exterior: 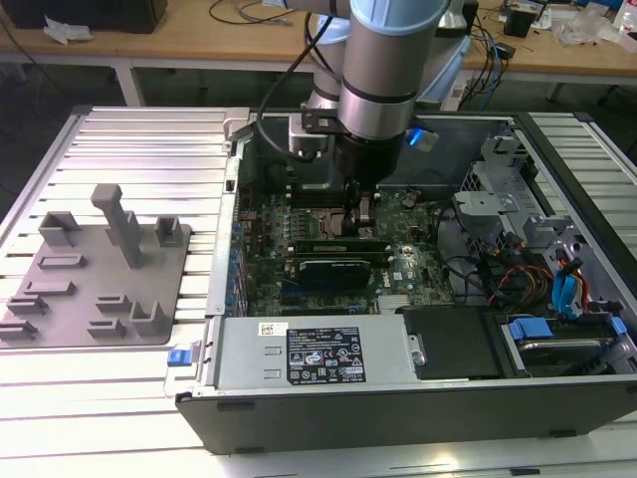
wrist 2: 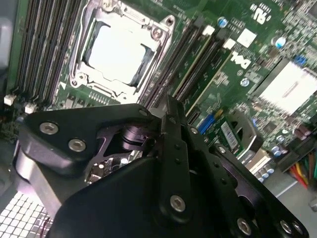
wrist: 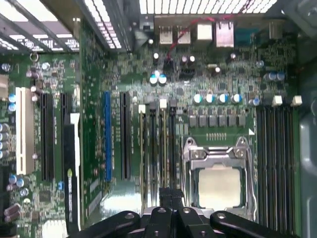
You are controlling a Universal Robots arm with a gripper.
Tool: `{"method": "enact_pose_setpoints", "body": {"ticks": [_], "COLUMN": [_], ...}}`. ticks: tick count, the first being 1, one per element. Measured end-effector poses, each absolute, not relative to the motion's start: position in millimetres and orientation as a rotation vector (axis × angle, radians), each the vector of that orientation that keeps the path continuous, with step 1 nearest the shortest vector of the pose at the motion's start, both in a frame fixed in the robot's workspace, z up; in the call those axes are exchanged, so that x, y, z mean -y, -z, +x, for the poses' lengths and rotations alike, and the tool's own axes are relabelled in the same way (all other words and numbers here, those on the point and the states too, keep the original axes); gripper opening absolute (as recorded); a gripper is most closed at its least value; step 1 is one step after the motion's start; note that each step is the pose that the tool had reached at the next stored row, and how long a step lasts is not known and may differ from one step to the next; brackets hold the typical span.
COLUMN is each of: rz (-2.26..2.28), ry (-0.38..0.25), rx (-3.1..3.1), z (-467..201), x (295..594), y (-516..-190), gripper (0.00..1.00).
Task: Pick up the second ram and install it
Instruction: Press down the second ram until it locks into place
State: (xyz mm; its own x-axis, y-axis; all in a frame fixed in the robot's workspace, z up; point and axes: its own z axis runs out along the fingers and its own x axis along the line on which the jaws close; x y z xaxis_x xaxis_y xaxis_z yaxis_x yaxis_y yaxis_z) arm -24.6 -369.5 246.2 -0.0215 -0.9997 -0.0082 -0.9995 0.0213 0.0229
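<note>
Two slim green sticks stand edge-on in the black memory slots beside the CPU socket (wrist: 218,186). I take the one nearer the socket as the second ram (wrist: 163,148); it sits down in its slot. My gripper (wrist: 171,192) hangs over the near end of that slot with its fingers pressed together and nothing visible between them. I cannot tell whether the fingertips touch the stick. In the exterior view the gripper (exterior: 360,214) reaches down into the open computer case over the motherboard. In the second wrist view the gripper (wrist 2: 168,101) points at the slot bank.
The grey holder tray (exterior: 95,289) lies on the slatted table at the exterior view's left. Inside the case are a black expansion card (exterior: 338,264), the power supply (exterior: 318,354), drive cages and cables (exterior: 528,279). More memory slots (wrist: 277,158) flank the socket's other side.
</note>
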Motion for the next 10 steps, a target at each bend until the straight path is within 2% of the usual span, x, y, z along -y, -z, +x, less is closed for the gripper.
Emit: {"method": "enact_pose_setpoints", "body": {"ticks": [10], "rz": [2.19], "ry": [0.035], "rx": [2.238], "z": [-56.1], "x": [369.5], "y": [-246.2], "gripper": [0.08]}}
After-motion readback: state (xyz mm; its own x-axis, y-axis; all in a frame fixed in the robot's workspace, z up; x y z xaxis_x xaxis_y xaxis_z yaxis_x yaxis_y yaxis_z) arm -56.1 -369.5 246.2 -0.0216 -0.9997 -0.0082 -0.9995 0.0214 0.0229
